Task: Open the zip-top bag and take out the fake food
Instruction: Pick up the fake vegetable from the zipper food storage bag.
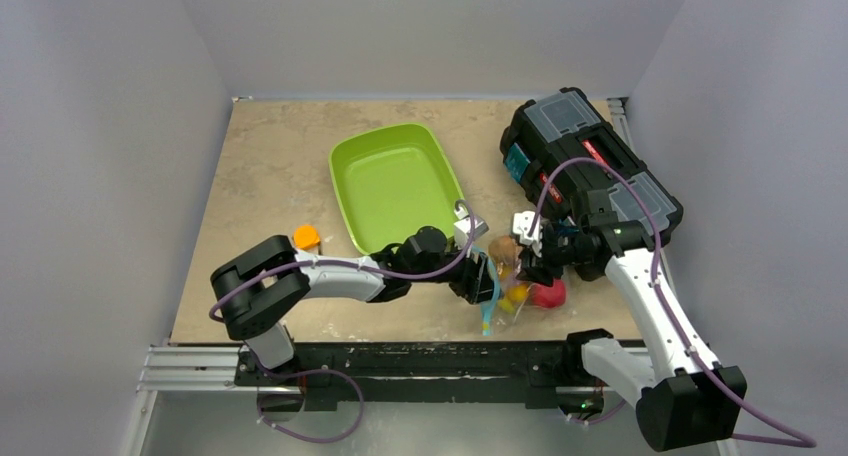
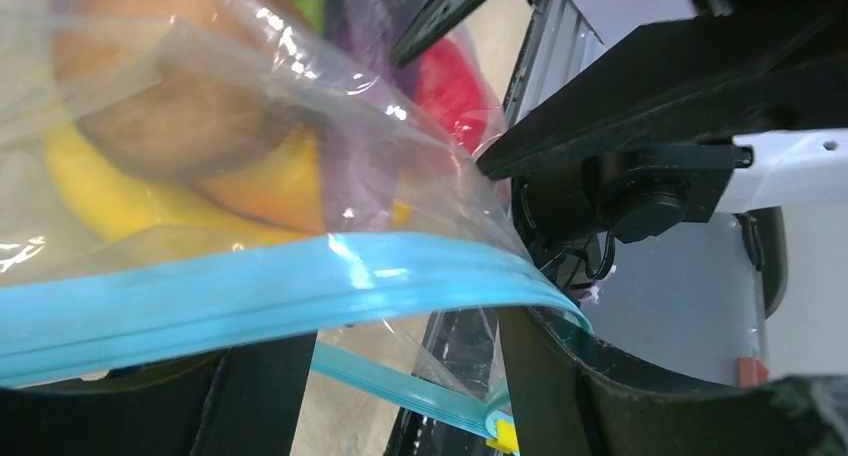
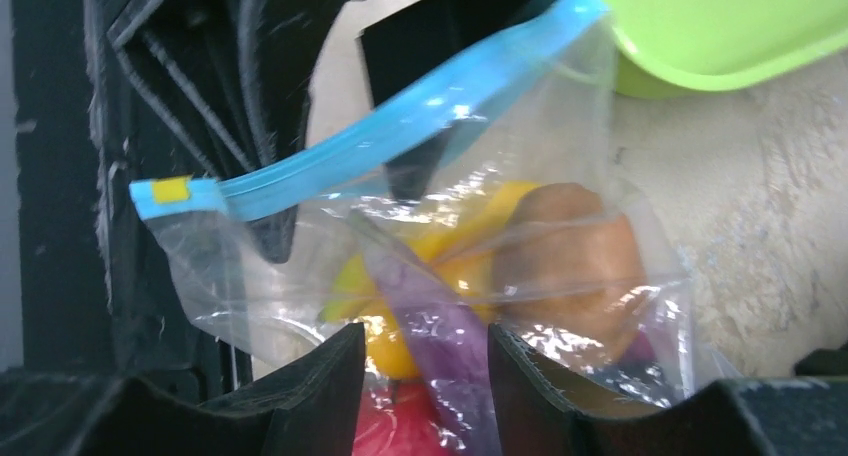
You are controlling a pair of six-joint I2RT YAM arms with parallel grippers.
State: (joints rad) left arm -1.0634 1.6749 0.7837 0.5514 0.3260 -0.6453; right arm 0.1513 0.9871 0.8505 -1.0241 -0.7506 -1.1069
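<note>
The zip-top bag (image 1: 516,276) lies near the table's front edge, between both grippers, with the fake food (image 1: 547,294) inside. Its blue-teal zip strip (image 2: 250,301) arches across the tips of my left gripper (image 2: 405,376). The strip's other side (image 2: 400,384) sags lower, so the mouth gapes. The left fingers stand apart with nothing pinched between them. My right gripper (image 3: 427,366) is opening at the bag's body, with a purple eggplant (image 3: 450,326) and a yellow piece (image 3: 395,351) between its fingers. A brown piece (image 3: 580,256) and a red apple (image 3: 390,431) also show through the plastic.
A green tray (image 1: 395,186) stands behind the bag, and its rim shows in the right wrist view (image 3: 720,36). A black toolbox (image 1: 590,161) sits at the back right. A small orange block (image 1: 306,237) lies just behind the left arm. The table's front rail (image 1: 420,361) is just below the bag.
</note>
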